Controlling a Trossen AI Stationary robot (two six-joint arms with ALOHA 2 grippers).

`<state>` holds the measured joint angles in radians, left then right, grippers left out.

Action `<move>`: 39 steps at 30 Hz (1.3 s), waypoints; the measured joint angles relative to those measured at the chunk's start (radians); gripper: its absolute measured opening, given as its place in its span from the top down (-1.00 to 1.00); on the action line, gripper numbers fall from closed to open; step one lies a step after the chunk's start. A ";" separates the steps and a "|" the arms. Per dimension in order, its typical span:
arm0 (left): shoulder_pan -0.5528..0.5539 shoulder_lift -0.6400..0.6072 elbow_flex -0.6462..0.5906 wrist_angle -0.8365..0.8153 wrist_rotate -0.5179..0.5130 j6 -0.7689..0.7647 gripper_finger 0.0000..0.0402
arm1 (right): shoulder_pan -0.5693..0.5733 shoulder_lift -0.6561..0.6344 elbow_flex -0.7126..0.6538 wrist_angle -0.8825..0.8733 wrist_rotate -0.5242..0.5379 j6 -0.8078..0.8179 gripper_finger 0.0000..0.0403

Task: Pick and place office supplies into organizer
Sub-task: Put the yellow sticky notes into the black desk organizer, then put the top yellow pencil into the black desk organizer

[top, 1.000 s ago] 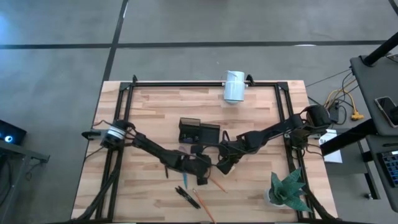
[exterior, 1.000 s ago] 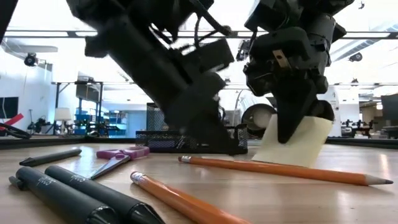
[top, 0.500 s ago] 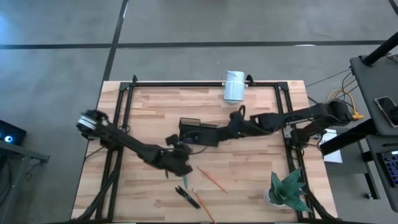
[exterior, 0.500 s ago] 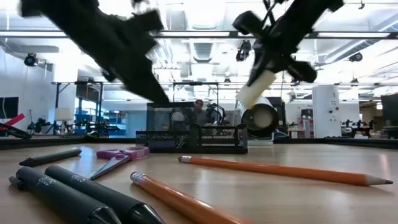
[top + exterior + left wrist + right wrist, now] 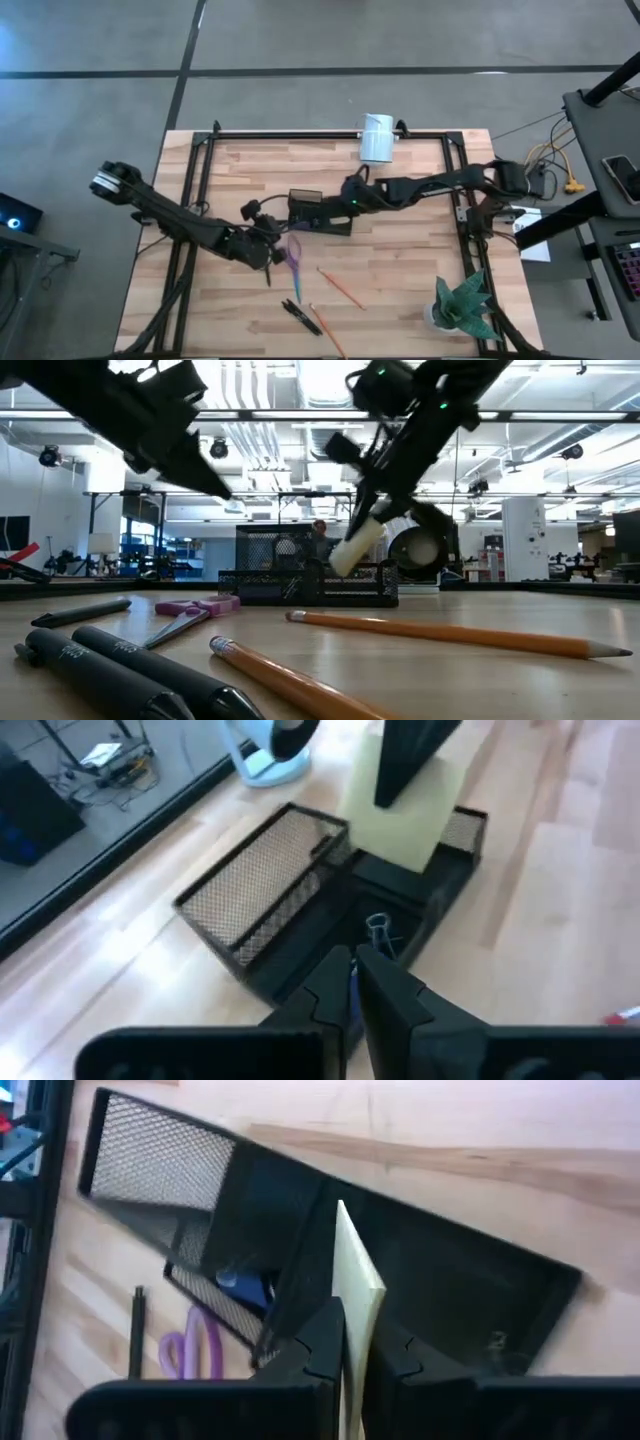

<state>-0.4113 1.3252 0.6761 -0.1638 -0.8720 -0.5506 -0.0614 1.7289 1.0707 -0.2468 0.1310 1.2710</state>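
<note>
**A:** Wooden tabletop, near edge first: what is lying there?

**B:** Two black markers and two orange pencils are lying closest to the low camera, flat on the wood. Purple-handled scissors are resting just behind them, with a black pen to one side.

**A:** Left gripper?

**B:** Left gripper is hanging above the table beside the scissors, between the near items and the organizer. Its fingers are pressed together and holding nothing.

**A:** Right gripper?

**B:** Right gripper is reaching over the organizer, fingers clamped on the yellow sticky-note pad. The pad is standing on edge, tilted, over a low open compartment; whether it is touching the floor of it, cannot tell.

**A:** Organizer contents?

**B:** Black mesh tray, tall compartment at one end. A metal clip is sitting in a low section.

**A:** Farther back?

**B:** White cylinder is lying at the far rail. Green spiky plant is standing at the right near corner.
</note>
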 joint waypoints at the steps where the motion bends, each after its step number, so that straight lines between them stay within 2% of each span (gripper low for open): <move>1: 0.002 -0.015 -0.014 -0.014 -0.003 0.014 0.97 | 0.000 0.018 0.016 0.005 0.001 0.001 0.92; 5: 0.011 -0.039 -0.047 -0.019 -0.001 0.042 0.97 | 0.002 0.082 0.085 -0.028 0.003 -0.007 0.78; 9: 0.019 -0.055 -0.057 -0.025 -0.001 0.045 0.97 | 0.001 0.130 0.141 -0.129 -0.006 0.030 0.53; 14: 0.024 -0.063 -0.062 -0.024 -0.001 0.089 0.97 | 0.002 0.133 0.226 -0.418 -0.002 0.060 0.21; 18: 0.036 -0.077 -0.070 -0.018 0.000 0.085 0.97 | 0.008 0.116 0.313 -0.642 0.022 -0.055 0.06; 20: 0.041 -0.085 -0.079 -0.014 0.007 0.085 0.97 | 0.034 0.091 0.353 -0.676 0.007 -0.174 0.02; 24: 0.050 -0.088 -0.095 -0.006 0.092 0.082 0.97 | 0.162 0.055 0.372 -0.681 -0.061 -0.396 -0.01; 27: 0.050 -0.088 -0.097 -0.002 0.150 0.033 0.97 | 0.289 0.030 0.377 -0.658 -0.057 -0.495 -0.01; 30: 0.045 -0.091 -0.098 0.000 0.179 -0.019 0.97 | 0.443 0.021 0.373 -0.621 -0.048 -0.527 -0.01; 34: 0.043 -0.085 -0.099 0.065 0.262 -0.014 0.97 | 0.635 0.102 0.343 -0.616 0.012 -0.411 -0.01; 39: 0.041 -0.029 -0.089 0.341 0.553 0.192 0.97 | 0.752 0.202 0.347 -0.576 0.064 -0.181 0.06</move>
<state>-0.3702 1.2963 0.5868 0.1773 -0.3193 -0.3586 0.6906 1.9313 1.4178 -0.8226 0.1947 1.0903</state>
